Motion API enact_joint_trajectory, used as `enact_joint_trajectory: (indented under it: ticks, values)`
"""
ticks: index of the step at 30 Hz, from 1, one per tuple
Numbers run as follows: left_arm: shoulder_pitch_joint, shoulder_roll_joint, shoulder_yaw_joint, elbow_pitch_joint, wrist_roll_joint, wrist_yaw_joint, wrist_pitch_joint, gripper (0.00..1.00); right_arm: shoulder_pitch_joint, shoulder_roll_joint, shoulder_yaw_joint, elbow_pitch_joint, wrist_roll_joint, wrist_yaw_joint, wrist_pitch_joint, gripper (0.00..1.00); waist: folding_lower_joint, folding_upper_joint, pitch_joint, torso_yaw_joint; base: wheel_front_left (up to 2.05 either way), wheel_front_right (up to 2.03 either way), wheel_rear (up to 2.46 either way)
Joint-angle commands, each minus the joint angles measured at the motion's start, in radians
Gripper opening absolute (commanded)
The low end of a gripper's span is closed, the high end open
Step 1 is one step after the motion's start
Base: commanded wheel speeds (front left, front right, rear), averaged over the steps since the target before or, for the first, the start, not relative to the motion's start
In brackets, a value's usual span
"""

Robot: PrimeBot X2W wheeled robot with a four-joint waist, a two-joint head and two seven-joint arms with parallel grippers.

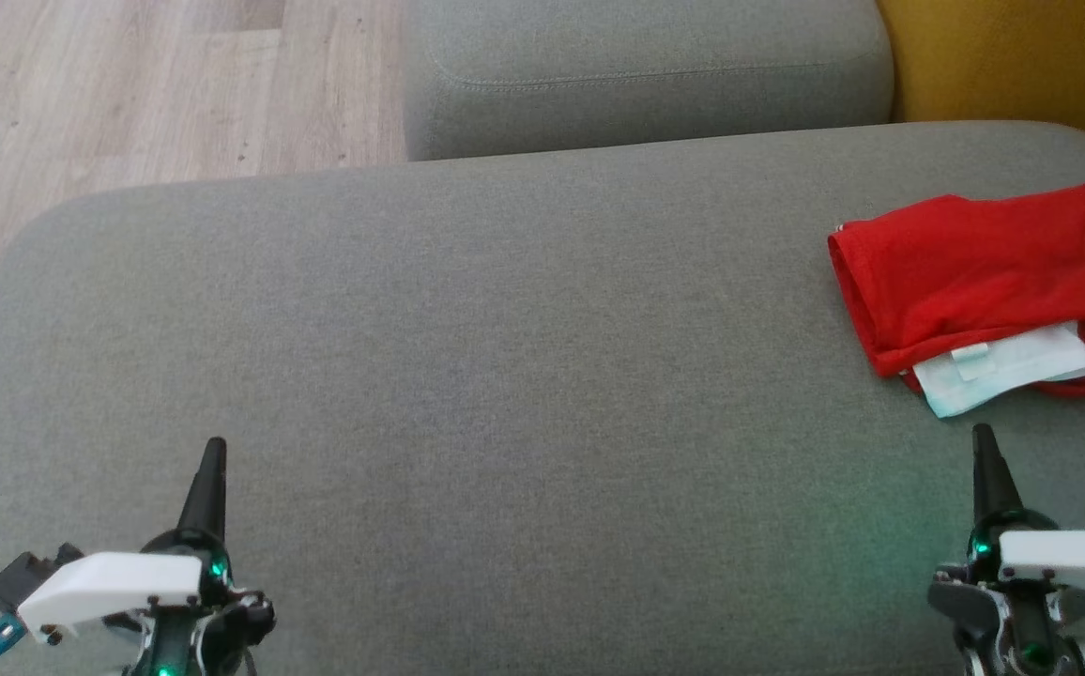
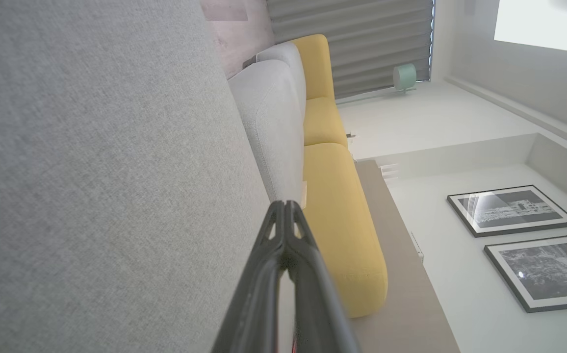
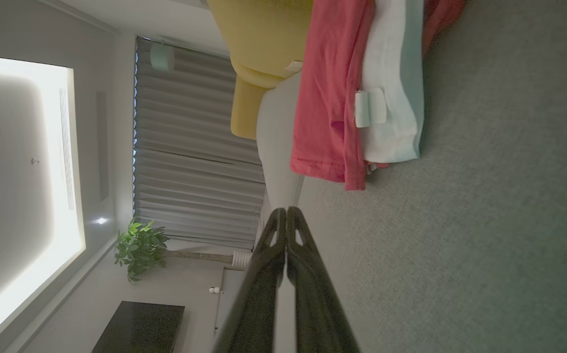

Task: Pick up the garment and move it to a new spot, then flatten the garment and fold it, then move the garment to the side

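Head view gives me the garment (image 1: 979, 272) as a compact red bundle at the far right of the grey cushion (image 1: 505, 357). A white panel pokes out from its near edge, and I can't make out any letters or number on it. It lies doubled over itself with the edges roughly in line.

The left gripper (image 1: 212, 460) sits at the lower left and the right gripper (image 1: 982, 446) at the lower right. Each has its fingers pressed together tip to tip with nothing between them. The right one is near the white edge but clear of it.

I judge the fold made and the bundle set aside, so the last step looks all but finished. If it needs shifting further, I'd open the right claw, reach forward and pinch through all the layers at that near edge so the fold holds.
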State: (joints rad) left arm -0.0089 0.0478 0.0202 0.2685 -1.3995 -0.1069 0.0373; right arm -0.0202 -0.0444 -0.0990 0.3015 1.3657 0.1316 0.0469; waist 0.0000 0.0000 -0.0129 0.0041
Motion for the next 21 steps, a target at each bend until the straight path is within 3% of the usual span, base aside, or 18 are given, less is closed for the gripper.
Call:
enact_joint_trajectory:
  ticks: [1,21]
  values:
    - [-0.060,0.007,0.041,-0.028,-0.026,-0.010,0.012,0.00,-0.065,-0.005,0.013,-0.042,0.032,-0.001,0.012,0.00,0.0000,0.0000,0.001,0.000,0.00,0.00,0.00]
    - [-0.097,0.007,0.086,-0.024,-0.203,-0.023,0.069,0.00,-0.087,-0.006,-0.013,-0.056,0.232,-0.001,0.063,0.00,0.0000,0.0000,0.015,-0.004,0.00,0.00,0.00]
